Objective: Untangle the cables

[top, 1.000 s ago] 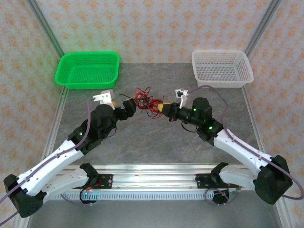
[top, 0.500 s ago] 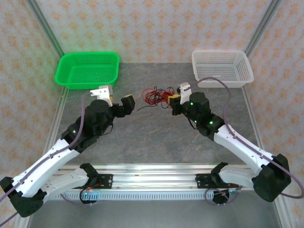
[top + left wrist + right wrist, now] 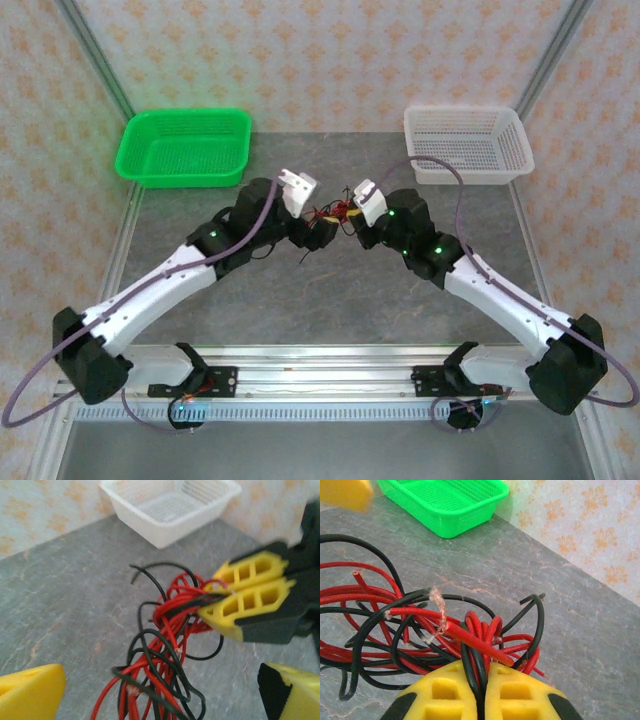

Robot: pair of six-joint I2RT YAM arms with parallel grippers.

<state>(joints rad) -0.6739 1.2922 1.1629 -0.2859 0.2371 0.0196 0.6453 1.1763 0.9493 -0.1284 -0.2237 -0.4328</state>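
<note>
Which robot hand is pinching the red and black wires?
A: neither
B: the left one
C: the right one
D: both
C: the right gripper has its yellow fingers shut on the cables, while the left gripper stands wide open.

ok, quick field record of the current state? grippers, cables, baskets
cables: red and black strands in one tangled clump, between the two grippers
right gripper: shut on cables, strands pinched in its jaws
left gripper: open, jaws wide on either side of the clump
green basket: far left, apart from the cables
white basket: far right, apart from the cables
status: not yet untangled
</note>
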